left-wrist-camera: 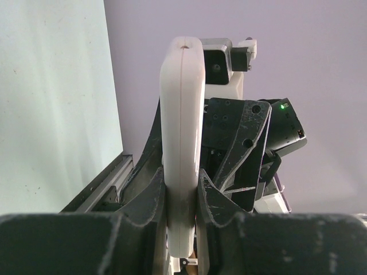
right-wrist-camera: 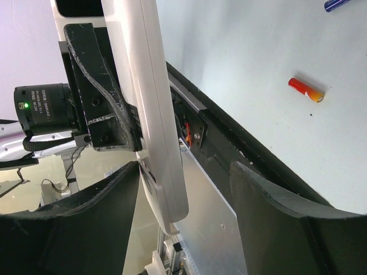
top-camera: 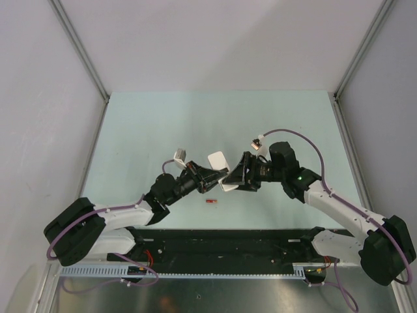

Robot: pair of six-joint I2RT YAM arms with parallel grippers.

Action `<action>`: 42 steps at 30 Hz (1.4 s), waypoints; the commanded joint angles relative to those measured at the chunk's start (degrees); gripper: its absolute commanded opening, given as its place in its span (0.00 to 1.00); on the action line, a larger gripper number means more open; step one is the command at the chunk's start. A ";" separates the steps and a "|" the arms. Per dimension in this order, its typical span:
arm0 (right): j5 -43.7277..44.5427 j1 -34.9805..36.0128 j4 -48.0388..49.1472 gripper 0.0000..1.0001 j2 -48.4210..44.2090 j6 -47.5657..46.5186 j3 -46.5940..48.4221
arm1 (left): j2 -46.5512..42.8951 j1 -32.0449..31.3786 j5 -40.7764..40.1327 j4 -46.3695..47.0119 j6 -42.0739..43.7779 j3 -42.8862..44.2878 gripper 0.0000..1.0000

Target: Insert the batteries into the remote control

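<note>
Remote control (top-camera: 217, 160), just the one, is held up over the middle of the table (top-camera: 163, 124), long axis running roughly from the arms' side toward the far side. The left gripper (top-camera: 220, 174) is pinching it across its flat faces. The right gripper (top-camera: 236, 175) has its jaws spread around one end, one finger just beside it, the other well apart. Two batteries show: a red battery (top-camera: 210, 201) lying on the table near the grippers, and a blue battery (right-wrist-camera: 338, 4) at the right wrist view's edge.
</note>
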 commanded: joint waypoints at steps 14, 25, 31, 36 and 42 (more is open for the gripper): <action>4.08 -0.16 -13.80 0.73 -4.81 -9.04 9.29 | 1.85 1.05 -0.63 3.86 0.01 1.93 0.00; 33.21 8.78 -40.17 0.72 -2.98 -20.84 23.97 | 2.29 3.52 0.34 3.86 2.47 2.89 0.00; 48.20 20.31 -45.45 0.72 1.60 -19.26 30.48 | 3.52 3.60 0.34 3.69 3.35 2.98 0.00; 51.64 22.95 -46.24 0.73 4.31 -19.17 31.97 | 3.70 3.69 0.34 3.16 3.26 2.98 0.00; 55.08 25.15 -47.13 0.73 7.40 -19.52 34.44 | 3.79 3.69 1.30 1.67 2.38 3.95 0.00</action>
